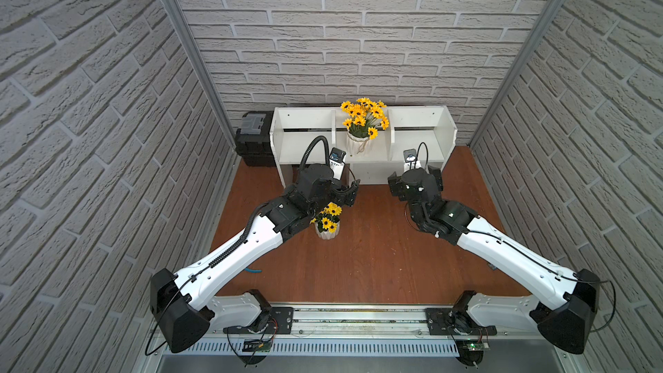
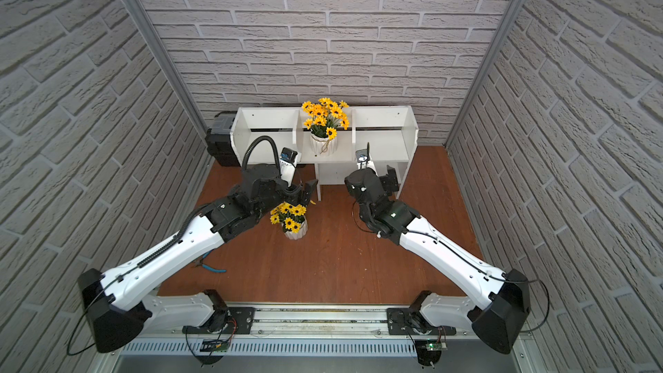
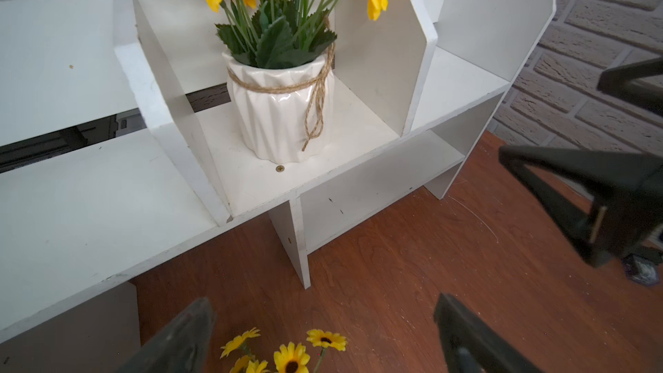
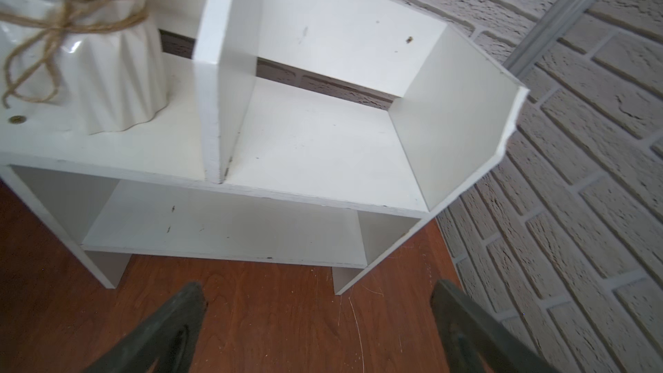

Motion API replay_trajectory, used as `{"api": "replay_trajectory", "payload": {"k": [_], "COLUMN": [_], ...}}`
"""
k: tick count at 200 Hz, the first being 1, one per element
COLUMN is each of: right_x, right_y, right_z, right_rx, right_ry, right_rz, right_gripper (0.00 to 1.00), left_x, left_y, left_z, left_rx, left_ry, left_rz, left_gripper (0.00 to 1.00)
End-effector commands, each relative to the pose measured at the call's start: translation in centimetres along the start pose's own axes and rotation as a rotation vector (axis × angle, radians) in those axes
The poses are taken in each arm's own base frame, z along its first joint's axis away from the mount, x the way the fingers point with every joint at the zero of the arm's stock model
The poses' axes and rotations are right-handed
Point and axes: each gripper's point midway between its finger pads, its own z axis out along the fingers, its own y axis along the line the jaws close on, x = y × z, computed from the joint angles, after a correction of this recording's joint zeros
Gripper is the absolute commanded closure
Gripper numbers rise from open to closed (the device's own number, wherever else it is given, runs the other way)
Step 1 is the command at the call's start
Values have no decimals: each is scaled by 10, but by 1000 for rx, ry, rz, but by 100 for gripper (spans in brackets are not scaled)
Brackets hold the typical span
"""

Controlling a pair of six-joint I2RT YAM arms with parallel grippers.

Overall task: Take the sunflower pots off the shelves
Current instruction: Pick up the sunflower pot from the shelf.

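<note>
Brick-patterned walls (image 1: 358,30) enclosed a reddish wooden surface (image 1: 376,256). At its far end, the first sunflower pot (image 1: 358,144) was seen upright in the middle upper compartment of the shelves (image 1: 305,138). Twine was tied round its ribbed white body, and its yellow blooms rose above the dividers. The second sunflower pot (image 1: 327,234) was seen standing on the surface in front of the shelves, apart from them and partly overlapped by the left arm in both top views.

The left pincer (image 3: 323,303) was held above the second pot's flowers, its jaws spread wide and nothing gripped, and it was aimed toward the first pot. The right pincer (image 4: 318,287) was held over the surface before the shelves' right-hand compartment, likewise spread wide and gripping nothing. Both arms were stretched forward from the near rail, elbows turned outward.

A black-and-grey toolbox (image 1: 254,138) was set just beside the shelves' left end. Blue-handled pliers (image 2: 211,267) were seen on the surface under the left forearm.
</note>
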Motion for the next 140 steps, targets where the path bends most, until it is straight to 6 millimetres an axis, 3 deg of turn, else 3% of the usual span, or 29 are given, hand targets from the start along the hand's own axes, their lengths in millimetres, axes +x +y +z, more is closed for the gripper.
{"api": "replay_trajectory", "payload": {"k": [1,58,140], "right_x": [10,34,54], "right_y": [-27,-39,-33], "right_z": [-3,-4,-2], "right_rx": [78,80,24], "right_ry": [10,47,79], "right_rz": [66,78,94], "right_gripper": [0,0,0], "left_x": [-27,-37,-57], "left_y": [-5,-16,-20], "left_z": [3,32,70], "left_rx": [5,18,-40], "left_ry": [-87,-110,-211], "left_rz": [-4,19,-15], "left_gripper": [2,2,2]}}
